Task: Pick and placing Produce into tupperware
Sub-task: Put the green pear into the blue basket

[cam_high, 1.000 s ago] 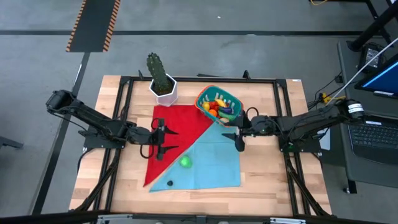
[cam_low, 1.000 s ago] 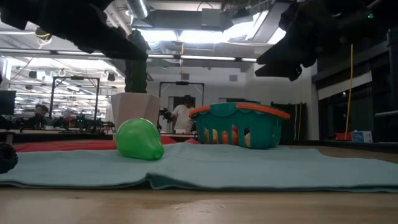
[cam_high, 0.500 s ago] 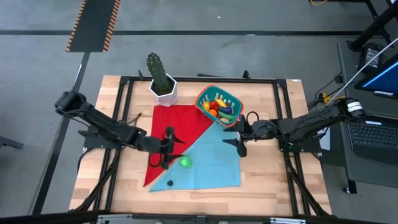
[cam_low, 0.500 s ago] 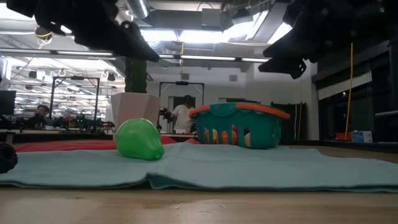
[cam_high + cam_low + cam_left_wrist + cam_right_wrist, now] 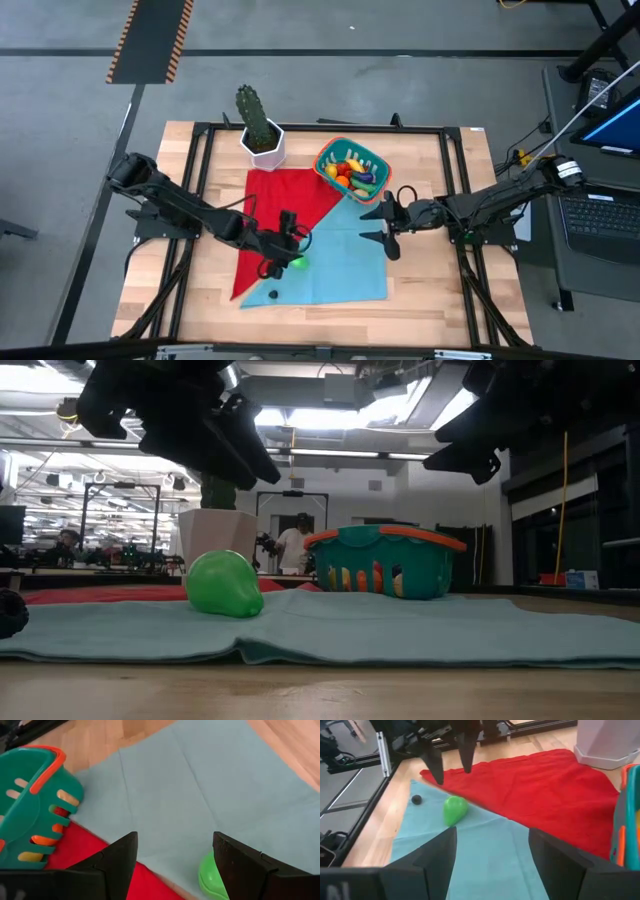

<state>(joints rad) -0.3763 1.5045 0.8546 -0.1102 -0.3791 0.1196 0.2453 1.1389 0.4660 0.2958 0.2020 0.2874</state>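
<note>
A green pear-shaped piece of produce (image 5: 297,263) lies on a light blue cloth (image 5: 345,255). A small dark blue ball (image 5: 272,295) lies near that cloth's near left corner. The teal tupperware (image 5: 352,170), orange-rimmed, stands at the far side with several coloured pieces inside. My left gripper (image 5: 290,243) hangs open just above and to the left of the green piece (image 5: 212,876), touching nothing. My right gripper (image 5: 387,228) hangs open over the blue cloth's right part, near the tupperware.
A red cloth (image 5: 285,205) lies beside the blue one. A cactus in a white pot (image 5: 262,140) stands at the far edge, left of the tupperware. A black frame runs round the wooden table (image 5: 430,300). People stand in the room beyond.
My left gripper has travelled toward the table's right and near edges, from over the red cloth to beside the green piece, tipping its fingers farther down; it stays open. My right gripper has swung a little toward the near edge. The produce has not moved.
</note>
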